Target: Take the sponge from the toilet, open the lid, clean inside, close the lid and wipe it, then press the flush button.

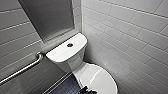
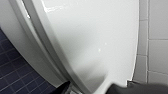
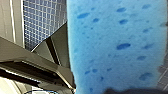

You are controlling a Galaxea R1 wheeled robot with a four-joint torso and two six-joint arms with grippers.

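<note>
– So, where is the sponge [image 3: 115,45]?
– Up in the right gripper [image 3: 120,91], clamped there. The blue pad sits close before the right wrist camera.
– And the left gripper [image 2: 98,89]?
– Its two dark fingers [image 2: 63,88] stand spread apart at the rim of the lid [image 2: 95,42], with white plastic between them and the dark tiled floor [image 2: 15,75] just beside.
– Is the lid up?
– No, it lies flat over the bowl of the toilet [image 1: 67,53]. The flush button [image 1: 70,45] sits on the tank cover, and a metal grab bar [image 1: 22,70] runs along the tiled wall beside the tank.
</note>
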